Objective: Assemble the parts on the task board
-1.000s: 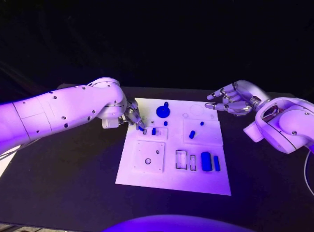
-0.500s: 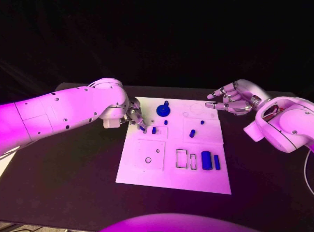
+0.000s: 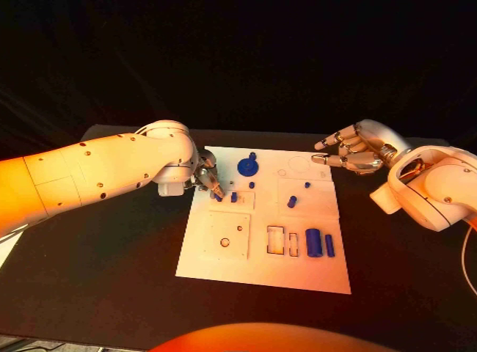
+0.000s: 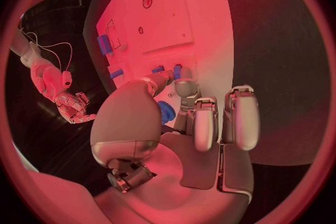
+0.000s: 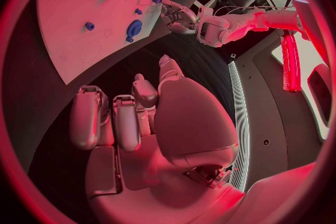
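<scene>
The white task board (image 3: 302,273) lies in the middle of the black table. My left hand (image 3: 205,178) is at the board's left edge and pinches a small blue peg (image 3: 217,196) between thumb and a finger, its tip down at the board; the pinched peg (image 4: 177,71) also shows in the left wrist view. A second peg (image 3: 233,197) stands just beside it. A round blue part (image 3: 248,169) sits at the far middle. My right hand (image 3: 351,154) hovers over the board's far right corner with loosely bent fingers (image 5: 126,117) and holds nothing.
More blue parts are on the board: a peg (image 3: 291,202), a small stud (image 3: 307,185) and two long pieces (image 3: 314,243) near the right edge. A square recess (image 3: 228,236) and narrow slots (image 3: 276,240) lie in the near half. Bare table (image 3: 101,257) surrounds the board.
</scene>
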### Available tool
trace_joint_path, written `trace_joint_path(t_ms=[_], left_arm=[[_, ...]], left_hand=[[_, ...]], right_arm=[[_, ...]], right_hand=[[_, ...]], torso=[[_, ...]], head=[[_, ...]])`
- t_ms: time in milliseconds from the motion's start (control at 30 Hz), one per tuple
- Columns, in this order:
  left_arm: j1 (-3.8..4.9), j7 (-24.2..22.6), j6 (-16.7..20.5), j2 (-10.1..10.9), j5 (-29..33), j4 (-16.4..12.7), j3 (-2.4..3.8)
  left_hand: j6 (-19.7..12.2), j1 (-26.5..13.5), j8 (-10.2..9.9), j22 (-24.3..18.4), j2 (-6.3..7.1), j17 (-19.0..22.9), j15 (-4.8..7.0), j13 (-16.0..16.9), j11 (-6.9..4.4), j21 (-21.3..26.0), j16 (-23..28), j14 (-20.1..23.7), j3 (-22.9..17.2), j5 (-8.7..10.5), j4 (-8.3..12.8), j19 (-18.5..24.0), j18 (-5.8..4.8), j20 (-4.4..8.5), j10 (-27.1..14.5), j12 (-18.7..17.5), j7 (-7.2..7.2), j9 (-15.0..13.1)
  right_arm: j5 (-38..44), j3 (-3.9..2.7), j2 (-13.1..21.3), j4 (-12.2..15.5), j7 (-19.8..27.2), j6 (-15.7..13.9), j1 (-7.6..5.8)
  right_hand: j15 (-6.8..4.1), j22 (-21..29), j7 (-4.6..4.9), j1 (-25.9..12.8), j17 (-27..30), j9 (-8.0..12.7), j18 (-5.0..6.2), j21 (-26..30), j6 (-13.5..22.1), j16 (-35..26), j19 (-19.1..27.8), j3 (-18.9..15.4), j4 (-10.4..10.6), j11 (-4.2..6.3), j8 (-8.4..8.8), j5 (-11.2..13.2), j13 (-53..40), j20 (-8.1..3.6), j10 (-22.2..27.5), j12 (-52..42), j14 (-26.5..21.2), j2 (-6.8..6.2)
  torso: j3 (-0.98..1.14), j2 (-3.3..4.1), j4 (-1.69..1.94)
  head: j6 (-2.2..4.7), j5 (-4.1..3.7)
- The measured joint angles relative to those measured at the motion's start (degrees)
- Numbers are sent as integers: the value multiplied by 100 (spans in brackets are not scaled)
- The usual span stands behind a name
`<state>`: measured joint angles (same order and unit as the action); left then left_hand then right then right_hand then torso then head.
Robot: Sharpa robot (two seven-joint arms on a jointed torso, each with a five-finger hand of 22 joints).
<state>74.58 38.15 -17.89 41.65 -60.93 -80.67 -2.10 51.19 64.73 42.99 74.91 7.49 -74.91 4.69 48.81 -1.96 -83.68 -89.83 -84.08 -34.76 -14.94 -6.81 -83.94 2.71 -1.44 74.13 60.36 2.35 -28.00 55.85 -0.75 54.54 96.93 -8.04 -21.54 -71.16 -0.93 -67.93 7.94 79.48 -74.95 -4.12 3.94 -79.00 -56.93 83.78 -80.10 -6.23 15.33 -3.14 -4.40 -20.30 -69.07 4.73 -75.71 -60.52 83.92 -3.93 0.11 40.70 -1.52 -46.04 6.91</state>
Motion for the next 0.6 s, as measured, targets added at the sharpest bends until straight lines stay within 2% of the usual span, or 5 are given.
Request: trace_joint_path(t_ms=[600], left_arm=[[3,20,-159,-47,-128,23,4]], left_hand=[[41,-17,-12,0,16,1,0,39,1,-22,0,0,-8,-77,9,0,0,0,40,22,-3,33]], right_arm=[[1,0,7,8,0,8,0]], right_hand=[[0,0,0,0,1,0,0,0,0,0,0,0,0,0,0,-45,1,0,0,-24,0,0]], torso=[[0,-1,2]], head=[[-27,4]])
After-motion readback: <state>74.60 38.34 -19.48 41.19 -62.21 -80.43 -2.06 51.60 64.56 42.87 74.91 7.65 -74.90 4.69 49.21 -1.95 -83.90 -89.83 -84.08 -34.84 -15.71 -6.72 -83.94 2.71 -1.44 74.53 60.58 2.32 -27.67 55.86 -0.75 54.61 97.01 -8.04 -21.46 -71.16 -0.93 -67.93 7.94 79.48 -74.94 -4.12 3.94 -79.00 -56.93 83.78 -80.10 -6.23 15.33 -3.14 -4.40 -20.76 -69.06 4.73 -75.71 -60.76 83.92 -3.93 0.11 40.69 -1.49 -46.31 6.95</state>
